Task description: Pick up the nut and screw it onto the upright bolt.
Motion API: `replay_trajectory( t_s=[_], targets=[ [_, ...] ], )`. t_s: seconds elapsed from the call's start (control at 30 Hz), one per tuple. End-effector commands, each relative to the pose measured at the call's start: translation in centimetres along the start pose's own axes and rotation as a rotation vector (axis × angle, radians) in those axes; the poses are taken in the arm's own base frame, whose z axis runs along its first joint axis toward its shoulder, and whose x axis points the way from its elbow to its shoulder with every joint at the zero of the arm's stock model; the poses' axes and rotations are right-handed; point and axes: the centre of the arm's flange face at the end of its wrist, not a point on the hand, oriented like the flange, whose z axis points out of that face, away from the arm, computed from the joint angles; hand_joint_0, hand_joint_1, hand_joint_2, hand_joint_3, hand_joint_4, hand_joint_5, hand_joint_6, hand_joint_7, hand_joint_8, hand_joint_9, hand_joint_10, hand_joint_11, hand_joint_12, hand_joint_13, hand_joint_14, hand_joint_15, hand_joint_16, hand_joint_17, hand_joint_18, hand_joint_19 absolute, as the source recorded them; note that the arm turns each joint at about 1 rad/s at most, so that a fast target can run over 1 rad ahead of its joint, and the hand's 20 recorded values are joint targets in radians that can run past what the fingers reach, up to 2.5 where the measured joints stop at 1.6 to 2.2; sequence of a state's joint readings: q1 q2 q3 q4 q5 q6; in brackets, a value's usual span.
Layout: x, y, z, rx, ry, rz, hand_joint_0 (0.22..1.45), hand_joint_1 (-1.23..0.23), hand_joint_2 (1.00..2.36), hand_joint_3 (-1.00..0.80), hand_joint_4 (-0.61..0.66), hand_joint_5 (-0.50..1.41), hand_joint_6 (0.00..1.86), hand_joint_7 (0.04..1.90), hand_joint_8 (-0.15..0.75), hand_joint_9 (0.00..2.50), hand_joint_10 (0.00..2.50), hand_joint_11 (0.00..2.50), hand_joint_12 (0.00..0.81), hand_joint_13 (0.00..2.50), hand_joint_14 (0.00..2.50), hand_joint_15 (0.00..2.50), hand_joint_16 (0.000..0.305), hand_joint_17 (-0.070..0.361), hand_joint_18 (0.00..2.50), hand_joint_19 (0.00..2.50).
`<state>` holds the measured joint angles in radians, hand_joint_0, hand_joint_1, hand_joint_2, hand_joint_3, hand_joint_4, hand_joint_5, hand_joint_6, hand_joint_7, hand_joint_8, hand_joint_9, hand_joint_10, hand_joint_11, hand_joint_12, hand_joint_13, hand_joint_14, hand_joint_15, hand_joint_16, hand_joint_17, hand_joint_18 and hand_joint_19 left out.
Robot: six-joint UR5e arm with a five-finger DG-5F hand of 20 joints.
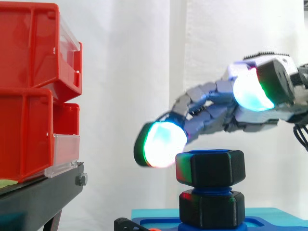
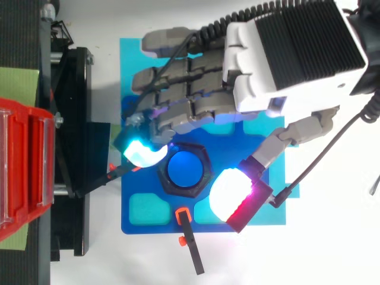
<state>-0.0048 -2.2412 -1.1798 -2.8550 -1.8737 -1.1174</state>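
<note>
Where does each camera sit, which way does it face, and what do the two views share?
Side view: beside the work at about its height, looking level across at the nut on the blue bolt; the hand reaches in from the right.
Top view: above the work, looking down on the nut and bolt; the hand comes in from the upper right.
Shared: nut, bolt, hand and red bins.
</note>
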Motion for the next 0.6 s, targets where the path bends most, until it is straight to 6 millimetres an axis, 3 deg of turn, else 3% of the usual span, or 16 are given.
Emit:
replay_trajectory(
  t_s=[0.0,0.1,0.23,0.57],
  targets=[
    [1.04,-0.39,-0.25,0.007,-0.007,0.001,0.45,-0.22,1.00,-0.50,0.14,-0.17,0.50,0.58,0.222,0.46,0.00,0.00,0.308,0.31,0.00,0.00,0.036,0.080,0.01,0.00],
    [0.98,-0.51,-0.26,0.007,-0.014,0.002,0.45,-0.23,1.00,-0.50,0.16,-0.16,0.50,0.64,0.235,0.51,0.00,0.00,0.310,0.34,0.00,0.00,0.036,0.081,0.03,0.00],
    [0.84,-0.66,-0.34,0.009,-0.015,0.002,0.46,-0.24,1.00,-0.50,0.24,-0.10,0.50,0.95,0.255,0.58,0.00,0.00,0.309,0.40,0.00,0.00,0.034,0.077,0.08,0.00],
    [0.54,-1.29,-0.69,0.017,-0.019,0.002,0.47,-0.26,1.00,-0.50,0.19,-0.03,0.50,1.54,0.299,0.75,0.00,0.00,0.298,0.55,0.00,0.00,0.029,0.066,0.23,0.00]
  ],
)
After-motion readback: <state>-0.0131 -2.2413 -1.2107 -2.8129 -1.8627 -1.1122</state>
